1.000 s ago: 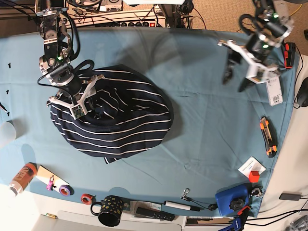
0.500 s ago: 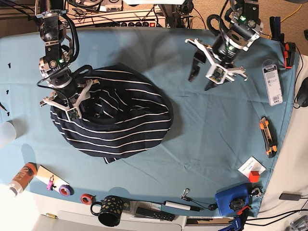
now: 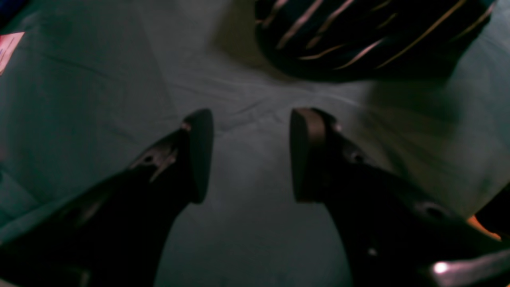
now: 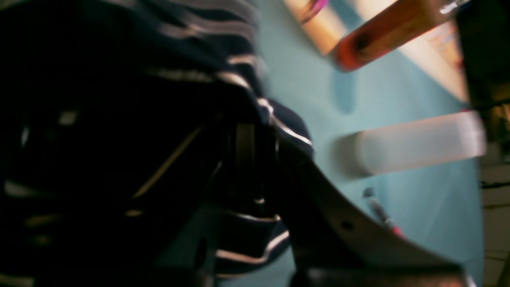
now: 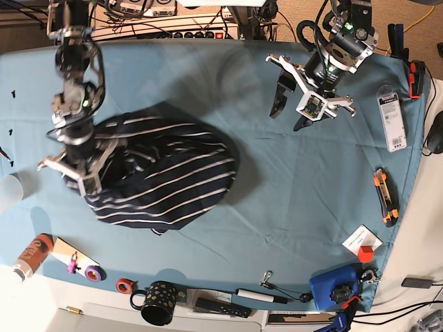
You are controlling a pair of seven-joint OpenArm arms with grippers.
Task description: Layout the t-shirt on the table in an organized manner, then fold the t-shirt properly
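The navy t-shirt with thin white stripes [image 5: 163,173] lies bunched in a heap on the left half of the teal table [image 5: 304,194]. My right gripper [image 5: 69,176] is at the heap's left edge, shut on a fold of the t-shirt [image 4: 255,87]; dark fabric wraps its fingers [image 4: 318,223] in the right wrist view. My left gripper [image 5: 287,119] hovers open and empty over bare cloth at the back right, well apart from the shirt. In the left wrist view its fingers [image 3: 199,155] stand spread, with the shirt's edge [image 3: 358,36] ahead.
An orange bottle [image 5: 31,254] and a translucent cup [image 5: 8,192] stand at the left edge. Tape rolls [image 5: 93,273], a black mug [image 5: 158,303], a remote [image 5: 221,306] and a blue device [image 5: 333,287] line the front. A box cutter [image 5: 385,197] and a packaged item [image 5: 391,117] lie at right.
My right gripper has dragged the shirt left and toward the front; the heap shifted with it. My left gripper swung in from the far right, then held still, open.
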